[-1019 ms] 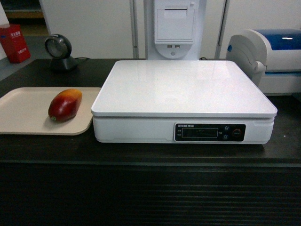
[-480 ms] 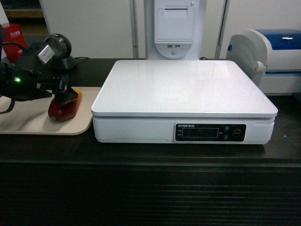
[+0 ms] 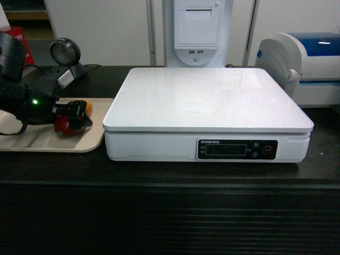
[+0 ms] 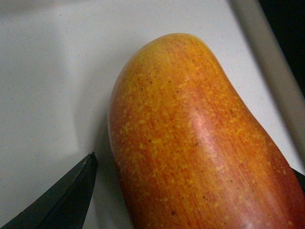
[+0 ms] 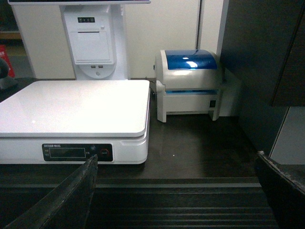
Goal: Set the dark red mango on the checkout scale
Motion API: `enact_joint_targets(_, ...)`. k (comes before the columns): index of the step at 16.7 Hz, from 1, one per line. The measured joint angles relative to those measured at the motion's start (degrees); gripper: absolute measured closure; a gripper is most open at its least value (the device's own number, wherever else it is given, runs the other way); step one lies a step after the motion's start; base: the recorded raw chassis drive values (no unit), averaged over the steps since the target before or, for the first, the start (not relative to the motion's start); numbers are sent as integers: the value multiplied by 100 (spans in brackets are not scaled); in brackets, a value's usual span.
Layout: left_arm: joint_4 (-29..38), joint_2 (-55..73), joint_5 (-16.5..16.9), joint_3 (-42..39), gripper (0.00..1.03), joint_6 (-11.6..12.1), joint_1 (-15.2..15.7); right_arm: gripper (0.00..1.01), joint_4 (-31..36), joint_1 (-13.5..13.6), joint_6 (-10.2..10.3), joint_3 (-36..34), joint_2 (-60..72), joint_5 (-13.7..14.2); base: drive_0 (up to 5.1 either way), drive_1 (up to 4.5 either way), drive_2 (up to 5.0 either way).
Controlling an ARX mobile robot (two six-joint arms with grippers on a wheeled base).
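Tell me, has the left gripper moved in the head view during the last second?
Yes. The left gripper came in from the left over the beige tray and now straddles the dark red mango, left of the scale.

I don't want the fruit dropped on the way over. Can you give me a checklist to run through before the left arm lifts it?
1. Left gripper is at the mango: ok, its fingers sit either side of the fruit.
2. Grip closed firmly: not yet, the wrist view shows a gap beside one finger.
3. Mango rests on the beige tray: ok.
4. Scale top is free of items: ok.
5. Path from tray to scale: ok, they sit side by side on the counter with nothing between.
6. Right gripper is out of the way: ok, it hangs open in front of the counter.
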Motion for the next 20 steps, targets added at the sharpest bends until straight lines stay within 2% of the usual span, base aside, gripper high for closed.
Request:
enact_joint_targets(6, 7, 24, -122, 96, 5, 116, -26, 3, 2, 0, 0, 0, 0, 0, 0, 0, 0)
enact_joint_targets(7, -11, 24, -149, 96, 12, 170, -37, 3, 0, 0, 0, 0, 0, 0, 0, 0, 0)
enact_joint_targets(8, -11, 24, -173, 94, 28, 199, -48, 3, 0, 0, 0, 0, 0, 0, 0, 0, 0)
enact_joint_targets(9, -7, 24, -179, 94, 37, 214, -57, 3, 0, 0, 0, 0, 0, 0, 0, 0, 0)
enact_joint_targets(10, 79, 2, -179, 33, 40, 273, -57, 3, 0, 0, 0, 0, 0, 0, 0, 0, 0)
enact_joint_targets(13, 190, -273, -146, -337, 40, 269, -52, 3, 0, 0, 0, 0, 0, 0, 0, 0, 0)
enact_joint_targets(15, 208, -824, 109, -763, 41, 111, -90, 3, 0, 0, 0, 0, 0, 0, 0, 0, 0)
enact_joint_targets(17, 354, -1530, 221, -1001, 41, -15, -240, 3, 0, 0, 0, 0, -2, 0, 0, 0, 0)
enact_joint_targets(19, 511, -2260, 402, -1093, 41, -297, -584, 3, 0, 0, 0, 0, 0, 0, 0, 0, 0)
enact_joint_targets(20, 612, -2594, 442, -1147, 41, -501, -850, 3, 0, 0, 0, 0, 0, 0, 0, 0, 0)
